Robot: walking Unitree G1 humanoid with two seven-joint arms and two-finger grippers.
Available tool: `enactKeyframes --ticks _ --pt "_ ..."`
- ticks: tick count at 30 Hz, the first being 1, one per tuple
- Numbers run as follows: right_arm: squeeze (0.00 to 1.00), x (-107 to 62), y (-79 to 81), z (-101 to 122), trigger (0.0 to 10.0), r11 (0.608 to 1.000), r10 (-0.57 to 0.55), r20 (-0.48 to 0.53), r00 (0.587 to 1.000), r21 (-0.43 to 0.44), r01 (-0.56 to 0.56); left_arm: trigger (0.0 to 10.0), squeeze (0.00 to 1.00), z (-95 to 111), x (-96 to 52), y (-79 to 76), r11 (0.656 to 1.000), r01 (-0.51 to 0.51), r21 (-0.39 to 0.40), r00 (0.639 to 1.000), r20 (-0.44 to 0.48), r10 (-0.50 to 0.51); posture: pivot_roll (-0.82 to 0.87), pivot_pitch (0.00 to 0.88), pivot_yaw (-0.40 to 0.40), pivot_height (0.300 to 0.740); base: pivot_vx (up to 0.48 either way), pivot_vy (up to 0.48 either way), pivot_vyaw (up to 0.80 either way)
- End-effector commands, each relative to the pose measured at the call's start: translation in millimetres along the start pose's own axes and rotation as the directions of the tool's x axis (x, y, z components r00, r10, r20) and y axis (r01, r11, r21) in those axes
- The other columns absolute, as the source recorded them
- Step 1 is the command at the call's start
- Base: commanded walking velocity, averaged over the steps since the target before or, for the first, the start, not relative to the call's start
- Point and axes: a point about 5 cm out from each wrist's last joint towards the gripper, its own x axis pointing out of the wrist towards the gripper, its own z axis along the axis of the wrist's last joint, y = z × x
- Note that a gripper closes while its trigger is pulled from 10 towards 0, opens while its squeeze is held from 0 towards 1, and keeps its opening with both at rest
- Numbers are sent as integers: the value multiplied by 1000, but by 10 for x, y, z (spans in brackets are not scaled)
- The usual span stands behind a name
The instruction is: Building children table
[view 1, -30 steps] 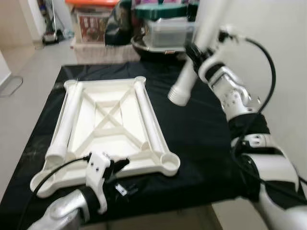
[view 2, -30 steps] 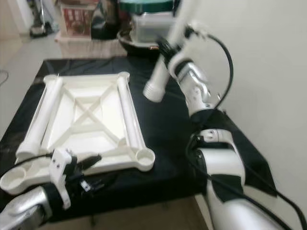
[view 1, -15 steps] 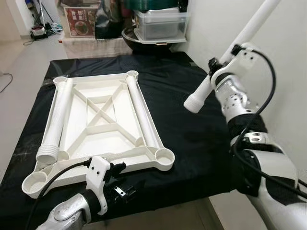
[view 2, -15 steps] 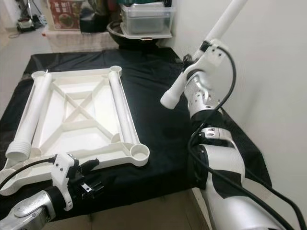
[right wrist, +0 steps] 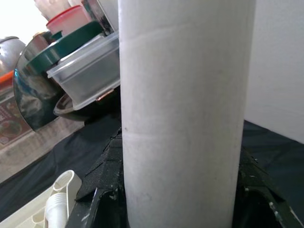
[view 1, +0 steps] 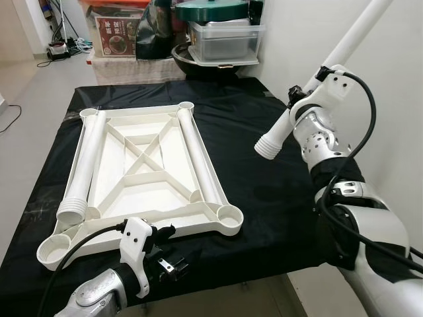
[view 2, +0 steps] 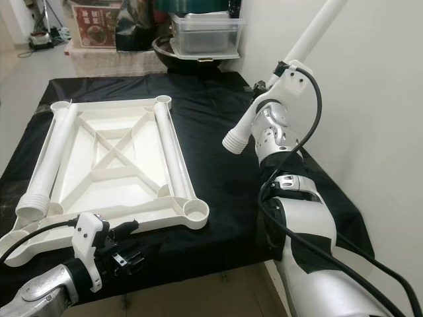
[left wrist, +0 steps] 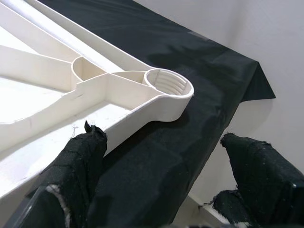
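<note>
The white plastic table top (view 1: pixel 141 168) lies upside down on the black-covered table (view 1: pixel 271 198). Two white legs lie along its long sides, one on the left (view 1: pixel 84 162), one on the right (view 1: pixel 198 155). My right gripper (view 1: pixel 304 105) is shut on a third white leg (view 1: pixel 337 59), held slanted above the cloth to the right of the table top; its threaded end (view 1: pixel 268 146) points down-left. In the right wrist view this leg (right wrist: pixel 183 109) sits between the fingers (right wrist: pixel 102 190). My left gripper (left wrist: pixel 161 156) is open at the table's front edge, near the empty corner socket (left wrist: pixel 168 85).
Storage boxes and a pot with a green lid (view 1: pixel 218 30) stand behind the table's far edge. A white wall (view 1: pixel 396 112) runs close along the right side. Tiled floor (view 1: pixel 30 112) lies to the left. Black cloth between table top and right arm is bare.
The head camera has shifted and the picture has sharpened. My right arm has carried the leg a little rightward and tilted it flatter. The left gripper stays at the front edge.
</note>
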Motion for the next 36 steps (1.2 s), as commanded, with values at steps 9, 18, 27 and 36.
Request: enactKeyframes --ticks 9,18,27,36 --pt "0 1 72 43 10000 1000 8 23 1000 9 -8 10000 0 -14 6 10 1000 4 1 1000 5 -4 98 0 -59 740 0 0 0" --pt "0 -245 678 -118 10000 913 406 11 914 49 -406 10000 0 346 178 50 994 -10 107 995 96 -1 67 0 -42 740 0 0 0" --pt "0 -819 1175 -386 10000 684 728 -13 686 98 -723 10000 0 668 439 154 974 -65 219 985 169 27 39 0 -24 740 0 0 0" --pt "0 -1108 1255 -523 10000 571 821 -55 568 106 -814 10000 0 826 534 336 912 -256 320 961 183 205 27 0 -17 740 0 0 0"
